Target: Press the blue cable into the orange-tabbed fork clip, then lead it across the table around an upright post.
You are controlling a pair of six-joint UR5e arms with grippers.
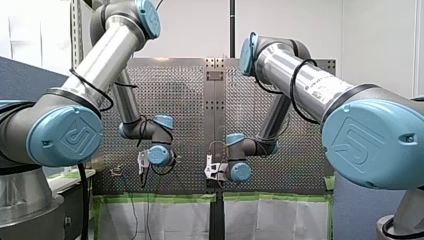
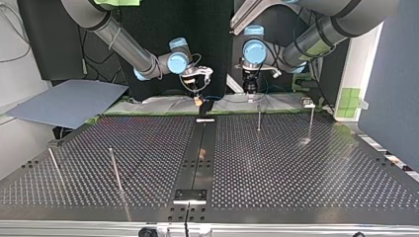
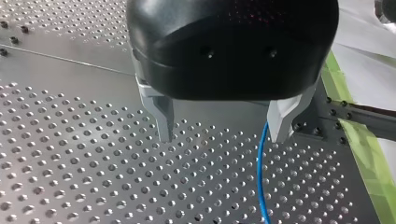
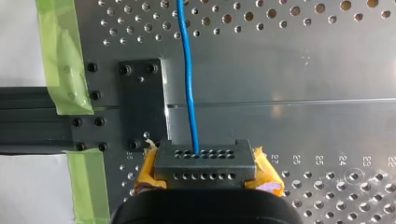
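Front view, from the left: my left gripper (image 3: 223, 137) hangs spread wide near the table's arm-side edge, grabbing nothing, though the blue cable (image 3: 261, 177) runs between its metal fingers, hugging one. Further right, my right gripper (image 4: 208, 175) is clamped on a dark holed block (image 4: 205, 161) at the cable's end. So the cable's long axis lies left-right between them; can't spot the orange-tabbed clip, tbh.

my left gripper (image 3: 223, 136) spread wide, my right gripper (image 4: 205, 169) clamped
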